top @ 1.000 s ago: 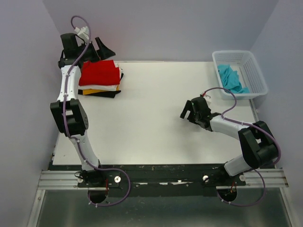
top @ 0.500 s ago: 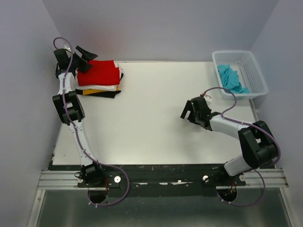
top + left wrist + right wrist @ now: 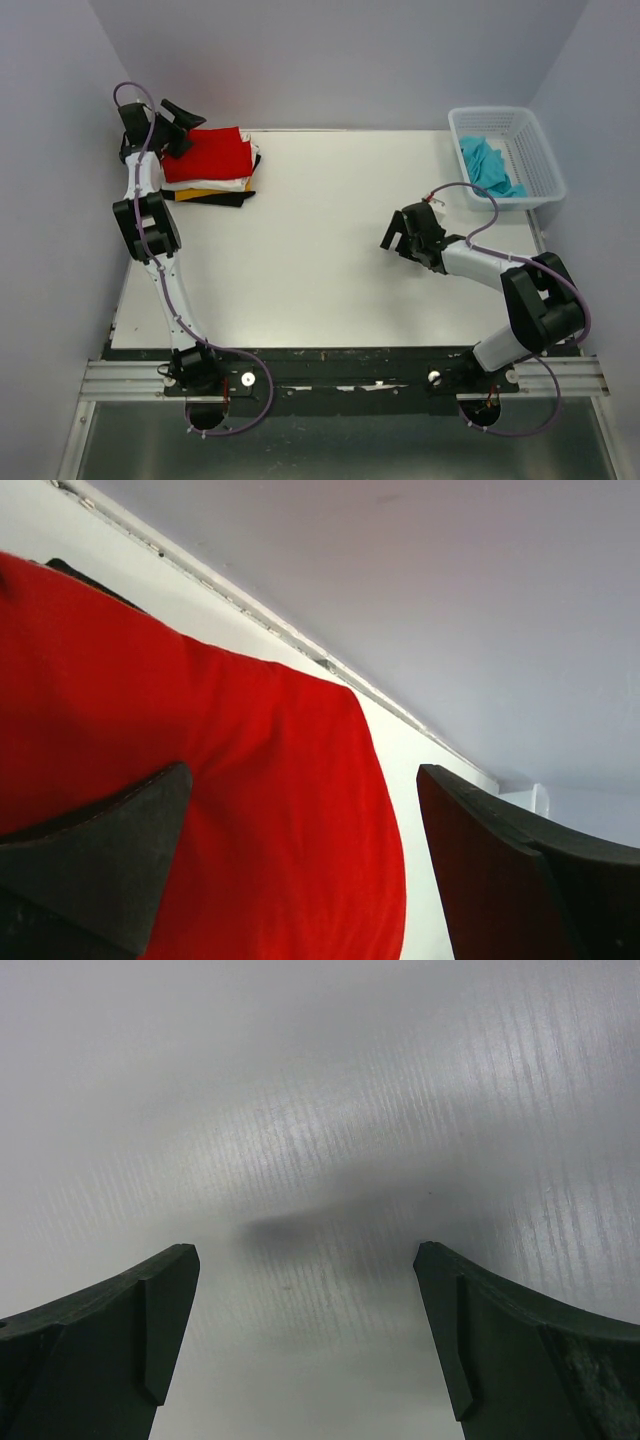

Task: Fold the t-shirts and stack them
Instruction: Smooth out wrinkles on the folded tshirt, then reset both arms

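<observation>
The white table (image 3: 320, 230) carries a stack of folded shirts (image 3: 212, 162) at its far left corner and a basket (image 3: 541, 160) at its far right corner.

Bright red t-shirt (image 3: 212, 155) sits over white tee (image 3: 228, 184), yellow-orange tee (image 3: 192, 193), black tee (image 3: 228, 199); turquoise t-shirt (image 3: 488, 165) in white lattice basket (image 3: 546, 165); white table (image 3: 320, 260).

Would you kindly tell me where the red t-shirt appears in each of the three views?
Top external: the red t-shirt sits at upper left, topping the stack at the table's far-left corner.
Left wrist: it fills the left and lower centre.
Right wrist: not in it; only table shows.
Shared landmark: the left gripper, at the shirt's left edge from above; its open fingers frame the shirt in the left wrist view.
</observation>
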